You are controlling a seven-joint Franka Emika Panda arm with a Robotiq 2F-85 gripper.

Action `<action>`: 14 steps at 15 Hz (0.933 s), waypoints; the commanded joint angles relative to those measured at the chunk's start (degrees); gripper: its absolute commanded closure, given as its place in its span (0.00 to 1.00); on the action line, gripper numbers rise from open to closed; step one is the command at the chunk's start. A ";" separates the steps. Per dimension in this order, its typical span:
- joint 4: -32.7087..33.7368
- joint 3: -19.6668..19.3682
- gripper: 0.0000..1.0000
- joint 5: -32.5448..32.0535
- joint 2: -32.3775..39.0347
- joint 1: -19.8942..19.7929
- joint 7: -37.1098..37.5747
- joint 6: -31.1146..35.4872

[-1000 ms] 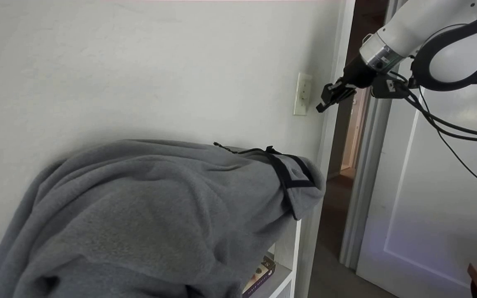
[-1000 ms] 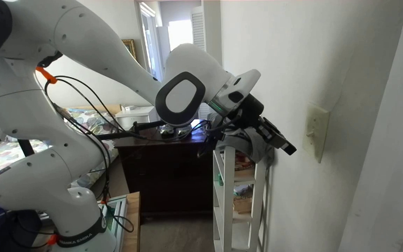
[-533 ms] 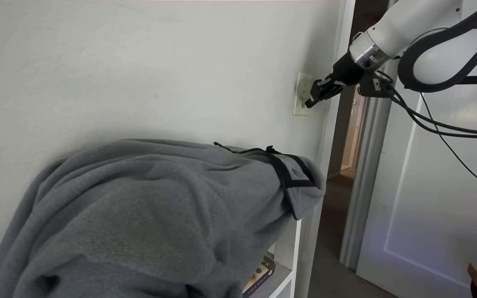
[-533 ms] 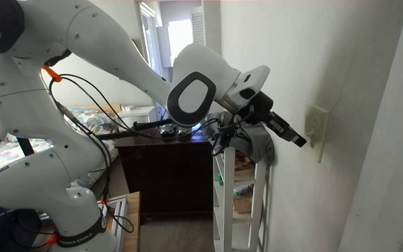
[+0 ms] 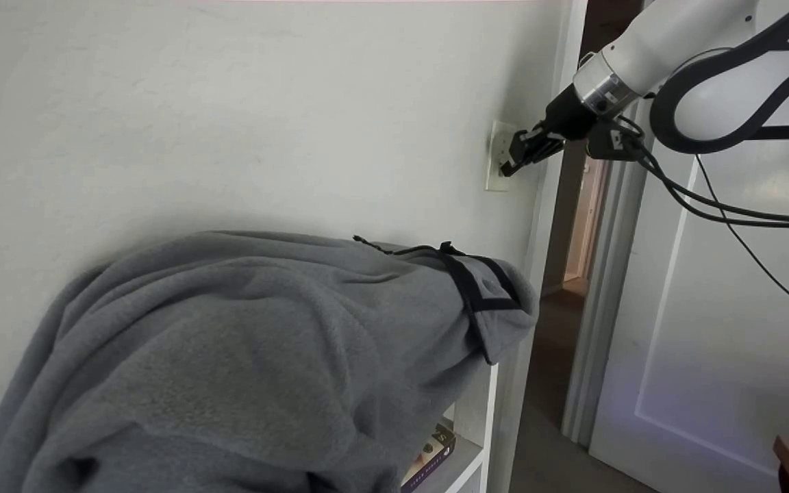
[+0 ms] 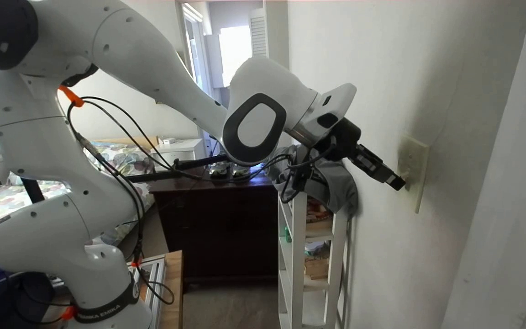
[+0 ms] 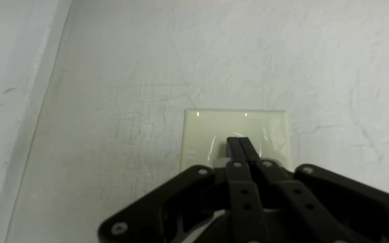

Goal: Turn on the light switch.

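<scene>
At lower centre of the wrist view, the gripper, jaws together, overlaps the switch; whether they touch is unclear.

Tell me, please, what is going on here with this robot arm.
A robot arm holds its jaws up to a cream-white light switch on the wall, apparently to turn it on. The jaws are shut and right by the toggle; I can't tell whether they touch it, or whether the switch is on. Lower down, a grey cloth lies draped over a white shelf unit.
</scene>
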 commanded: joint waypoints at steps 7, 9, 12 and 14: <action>-0.38 -2.86 0.96 0.85 -5.25 3.88 -0.52 4.69; -1.40 -4.58 0.96 1.32 -6.27 6.36 -0.53 3.61; -2.08 -12.11 0.96 4.68 -6.64 19.27 -1.32 -2.02; -2.98 -16.50 0.96 9.56 -8.50 27.77 -4.11 -8.67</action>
